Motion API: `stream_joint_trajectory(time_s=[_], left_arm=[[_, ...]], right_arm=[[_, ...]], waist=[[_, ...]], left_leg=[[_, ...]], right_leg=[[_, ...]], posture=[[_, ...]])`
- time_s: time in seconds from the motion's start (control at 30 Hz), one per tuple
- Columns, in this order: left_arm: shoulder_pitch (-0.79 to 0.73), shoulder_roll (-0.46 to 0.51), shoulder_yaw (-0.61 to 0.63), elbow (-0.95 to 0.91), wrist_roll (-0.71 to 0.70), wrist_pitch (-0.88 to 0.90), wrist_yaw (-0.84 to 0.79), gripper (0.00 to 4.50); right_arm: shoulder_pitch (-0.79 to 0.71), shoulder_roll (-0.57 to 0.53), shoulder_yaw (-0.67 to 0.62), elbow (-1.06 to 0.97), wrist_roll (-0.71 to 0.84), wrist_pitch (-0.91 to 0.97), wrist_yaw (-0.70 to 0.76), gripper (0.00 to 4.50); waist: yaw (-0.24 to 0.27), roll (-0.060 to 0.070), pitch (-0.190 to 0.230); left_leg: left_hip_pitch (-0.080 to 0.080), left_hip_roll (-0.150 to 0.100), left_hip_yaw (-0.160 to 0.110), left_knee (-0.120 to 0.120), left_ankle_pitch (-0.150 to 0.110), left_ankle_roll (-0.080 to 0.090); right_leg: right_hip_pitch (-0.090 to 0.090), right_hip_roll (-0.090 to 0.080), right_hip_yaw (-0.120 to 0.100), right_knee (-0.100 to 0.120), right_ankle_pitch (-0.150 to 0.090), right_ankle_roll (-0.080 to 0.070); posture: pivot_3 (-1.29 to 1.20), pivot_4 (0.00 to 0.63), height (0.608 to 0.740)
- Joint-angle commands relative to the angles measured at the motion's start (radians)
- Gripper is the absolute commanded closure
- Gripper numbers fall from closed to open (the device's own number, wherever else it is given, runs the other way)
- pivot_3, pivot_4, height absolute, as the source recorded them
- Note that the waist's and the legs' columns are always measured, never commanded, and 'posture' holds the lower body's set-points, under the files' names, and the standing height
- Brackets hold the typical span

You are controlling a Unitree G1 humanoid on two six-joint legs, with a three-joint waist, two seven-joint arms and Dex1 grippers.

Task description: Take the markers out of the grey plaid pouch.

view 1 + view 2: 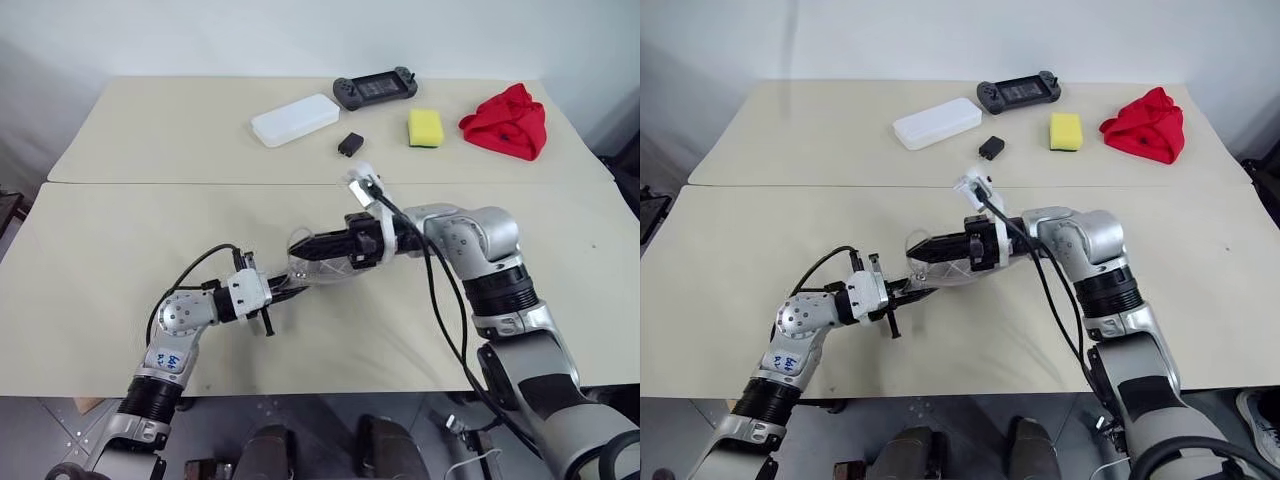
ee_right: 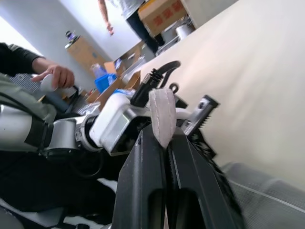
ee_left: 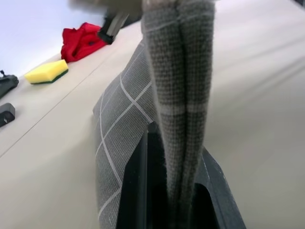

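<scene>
- Left eye view, nearest the robot: the left gripper [image 1: 283, 297] reaches in over the front edge of the beige table [image 1: 90, 290], pointing toward the middle. Its two black fingers are pinched together on one edge of the grey plaid pouch [image 3: 128, 119].
- The left wrist view shows this grip close up: grey woven fabric with thin white grid lines is folded and clamped between the fingers.
- Just beyond the left gripper, toward the table's centre, the pouch is held up off the table between the two grippers.
- The right gripper [image 1: 300, 243] comes in from the right side and points left, meeting the pouch from the other end. Its fingers are closed on a small white tab [image 2: 162, 116] at the pouch's edge, as the right wrist view shows.
- Past the seam across the table's middle, a small black block [image 1: 350, 144] lies alone.
- Toward the far edge sit a white oblong case [image 1: 294, 119], a yellow sponge [image 1: 425, 127] and a crumpled red cloth [image 1: 506, 122] at the far right.
- Farthest back, at the far edge, lies a dark handheld game console [image 1: 375, 90].
</scene>
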Motion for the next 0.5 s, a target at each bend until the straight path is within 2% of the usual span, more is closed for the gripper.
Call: stream_joint_trajectory(time_s=[0.03,0.17,0.5], left_arm=[[0.028,0.006,0.03,-0.114,-0.146,0.152,-0.037,4.5],[0.072,0.047,0.049,-0.199,-0.253,0.342,-0.083,4.5],[0.117,0.064,0.113,-0.267,-0.349,0.523,-0.076,4.5]], right_arm=[[-0.008,-0.046,-0.055,0.006,0.021,-0.037,0.041,4.48],[-0.013,-0.118,-0.094,0.053,0.004,-0.082,0.074,4.48],[-0.021,-0.295,-0.148,0.235,-0.068,-0.202,0.091,4.48]], waist=[[0.0,0.0,0.0],[0.0,0.0,0.0],[0.003,0.0,0.0]], left_leg=[[0.0,0.0,0.0,0.0,0.0,0.0],[0.0,0.0,-0.001,0.0,0.0,0.0],[0.0,0.0,0.0,0.0,0.0,0.0]], right_leg=[[0.0,0.0,0.0,0.0,0.0,0.0],[0.0,0.0,0.0,0.0,0.0,0.0],[0.0,0.0,0.001,-0.001,0.0,0.0]], posture=[[0.0,0.15,0.74],[0.0,0.15,0.74],[0.0,0.15,0.74]])
